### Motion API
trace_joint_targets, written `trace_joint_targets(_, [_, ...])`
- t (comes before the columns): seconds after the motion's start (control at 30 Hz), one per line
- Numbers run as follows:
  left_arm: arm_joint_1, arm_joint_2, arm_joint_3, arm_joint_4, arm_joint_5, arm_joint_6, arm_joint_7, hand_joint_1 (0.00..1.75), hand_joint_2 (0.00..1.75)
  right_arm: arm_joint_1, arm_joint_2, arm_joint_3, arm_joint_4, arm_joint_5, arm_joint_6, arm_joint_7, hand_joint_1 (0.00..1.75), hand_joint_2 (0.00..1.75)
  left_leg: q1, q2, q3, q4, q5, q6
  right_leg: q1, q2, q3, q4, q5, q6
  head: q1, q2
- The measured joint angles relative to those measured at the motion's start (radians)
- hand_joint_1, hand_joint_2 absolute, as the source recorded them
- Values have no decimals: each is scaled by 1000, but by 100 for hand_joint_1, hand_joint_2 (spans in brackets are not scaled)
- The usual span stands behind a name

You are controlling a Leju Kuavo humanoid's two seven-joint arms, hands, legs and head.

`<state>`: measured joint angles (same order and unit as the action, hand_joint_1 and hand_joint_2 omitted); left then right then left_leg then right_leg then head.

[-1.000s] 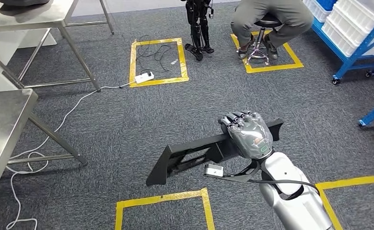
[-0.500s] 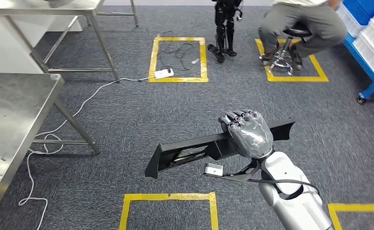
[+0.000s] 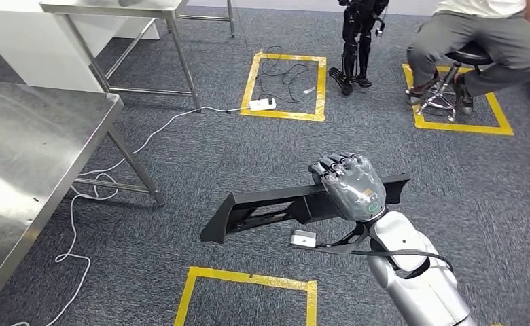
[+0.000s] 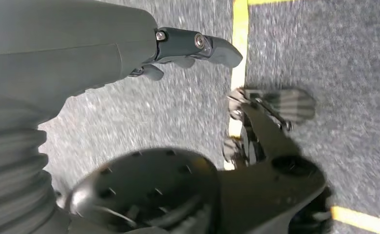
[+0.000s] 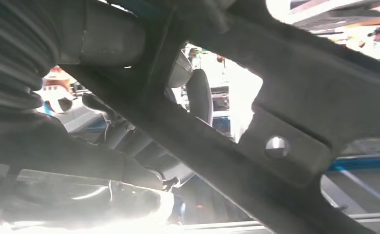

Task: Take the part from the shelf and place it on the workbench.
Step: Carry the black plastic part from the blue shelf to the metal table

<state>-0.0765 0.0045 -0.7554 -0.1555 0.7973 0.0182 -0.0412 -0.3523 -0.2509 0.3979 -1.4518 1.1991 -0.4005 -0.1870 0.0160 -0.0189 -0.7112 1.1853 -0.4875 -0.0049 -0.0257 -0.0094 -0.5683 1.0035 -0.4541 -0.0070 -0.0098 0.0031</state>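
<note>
You are looking at a steel workbench standing well to the left of the right hand's fingers, its legs resting on grey carpet. A second steel table is standing beyond it.

The black part, a long flat bracket with open cut-outs, is being carried in the air above the carpet, roughly level. The right hand is gripping it near its right end, fingers curling over the far edge. Most of the part is extending to the left of those fingers, and a short end is sticking out to their right. In the right wrist view the part is crossing the picture just in front of the hand.

The left hand is hanging over the carpet in the left wrist view; you cannot tell from it whether the fingers are closed, though nothing is showing in them.

Far beyond the fingers a person is sitting on a stool, and a small black robot figure is standing to that person's left. A white power strip is lying on a yellow tape square, with a white cable trailing from it.
</note>
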Motion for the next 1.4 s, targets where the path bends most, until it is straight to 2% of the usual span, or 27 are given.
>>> trace_joint_targets(0.07, [-2,0,-1,0,0,0,0,0,175,0,0,1,3,0,0,0,175,175,3,14,-57,110,-41,-2,8,-24,1,0,-4,-6,0,0])
trace_joint_targets(0.1, [-3,0,-1,0,0,0,0,0,175,0,0,1,4,0,0,-1,175,175,3,16,-62,119,-36,-1,11,-36,2,0,-6,-8,0,0])
trace_joint_targets(0.13, [-3,0,-1,0,0,0,0,0,175,0,0,2,5,0,0,-1,175,175,3,19,-47,90,-14,2,14,-47,4,0,-8,-9,0,0])
trace_joint_targets(0.17, [-3,0,-1,0,0,0,0,0,175,0,0,2,5,0,0,-1,175,175,1,28,-13,27,19,8,17,-57,7,0,-10,-9,0,0])
trace_joint_targets(0.23, [-4,0,-1,0,-1,1,0,0,175,0,0,2,5,0,0,-1,175,175,-11,72,57,-101,64,25,23,-75,13,0,-15,-7,1,0])
trace_joint_targets(0.3, [-7,1,-2,0,-1,1,1,0,175,0,0,2,6,-1,-1,-1,175,175,-25,94,81,-151,73,38,26,-94,15,-2,-19,0,1,0])
trace_joint_targets(0.37, [-8,2,-2,0,-2,1,3,0,175,1,3,4,7,-1,-1,-2,175,175,-27,70,84,-164,79,48,29,-111,18,-7,-23,8,-1,0])
trace_joint_targets(0.4, [-8,1,-2,0,-3,0,4,0,175,1,4,5,8,-1,-1,-2,175,175,-25,58,92,-177,84,53,29,-102,17,0,-29,11,1,0])
trace_joint_targets(0.43, [-9,0,-2,0,-3,0,6,0,175,0,4,6,8,-1,-2,-2,175,175,-21,45,102,-190,91,59,29,-80,7,24,-41,10,2,0])
trace_joint_targets(0.5, [-12,-2,-3,0,-3,0,7,0,175,2,2,5,10,-2,-3,-3,175,175,-17,19,114,-204,99,65,23,-21,-46,134,-85,2,6,0])
trace_joint_targets(0.57, [-15,-3,-3,0,-3,0,8,0,175,10,0,5,14,-2,-3,-3,175,175,-16,-12,113,-204,100,66,18,3,-116,255,-122,2,8,0])
trace_joint_targets(0.6, [-15,-4,-3,0,-3,-1,8,0,175,13,-1,6,16,-2,-3,-3,175,175,-15,-28,113,-204,99,65,15,5,-133,275,-121,10,8,0])
trace_joint_targets(0.63, [-14,-5,-3,0,-3,-1,8,0,175,15,-1,6,17,-2,-3,-3,175,175,-14,-45,113,-202,99,63,10,7,-128,251,-103,22,8,0])
trace_joint_targets(0.7, [-14,-6,-4,0,-3,-1,8,0,175,15,-1,6,18,-2,-3,-3,175,175,-10,-74,111,-193,94,53,-4,25,-72,117,-39,50,8,0])
trace_joint_targets(0.73, [-14,-5,-5,0,-3,-1,8,0,175,15,-1,6,18,-2,-3,-3,175,175,-9,-88,107,-185,90,45,-9,36,-42,55,-14,56,9,0])
trace_joint_targets(0.8, [-12,-4,-6,0,-3,0,8,0,175,14,0,8,19,-2,-4,-3,175,175,-10,-106,97,-175,85,31,-9,47,-17,5,4,48,9,0])
trace_joint_targets(0.87, [-8,-4,-6,0,-3,0,8,0,175,14,1,10,20,-2,-4,-3,175,175,-7,-116,90,-171,85,23,-6,32,-17,8,7,33,8,0])
trace_joint_targets(0.93, [-5,-3,-6,1,-4,2,8,0,175,12,3,12,20,-2,-4,-3,175,175,-5,-79,78,-143,68,16,-6,17,-13,6,8,22,4,0])
trace_joint_targets(1.0, [-6,-4,-7,1,-5,2,8,0,175,13,4,13,20,-3,-4,-3,175,175,-6,-15,33,-45,16,9,0,0,-9,5,5,10,-1,0])
trace_joint_targets(1.03, [-7,-4,-7,1,-5,3,8,0,175,14,4,13,20,-3,-4,-3,175,175,-5,4,-1,20,-13,7,5,-10,-8,5,2,5,-4,0])
trace_joint_targets(1.1, [-8,-5,-7,1,-5,2,7,0,175,17,4,14,20,-3,-4,-3,175,175,-5,16,-48,107,-38,9,15,-34,-6,5,-2,-2,-4,0])
trace_joint_targets(1.13, [-8,-5,-7,1,-5,2,7,0,175,18,4,15,20,-2,-4,-3,175,175,-5,18,-46,100,-25,13,19,-45,-5,5,-3,-4,-4,0])
trace_joint_targets(1.17, [-8,-5,-7,1,-5,2,7,0,175,18,4,16,20,-2,-4,-3,175,175,-8,22,-23,56,3,21,23,-56,-2,5,-5,-7,-4,0])
trace_joint_targets(1.23, [-9,-4,-8,1,-5,3,7,0,175,18,4,17,20,-3,-4,-3,175,175,-22,62,50,-77,56,43,30,-77,5,3,-10,-10,-3,0])
trace_joint_targets(1.3, [-12,-3,-8,1,-5,3,6,0,175,17,4,16,20,-3,-5,-3,175,175,-37,96,88,-150,71,60,32,-97,10,-1,-12,-8,-3,0])
trace_joint_targets(1.33, [-14,-2,-9,1,-6,3,6,0,175,18,4,17,20,-3,-5,-3,175,175,-41,95,89,-155,69,64,32,-108,11,-4,-13,-6,-4,0])
trace_joint_targets(1.4, [-13,-1,-12,1,-6,5,5,0,175,18,4,17,19,-4,-5,-3,175,175,-39,68,100,-178,79,71,38,-123,18,-9,-15,0,-3,0])
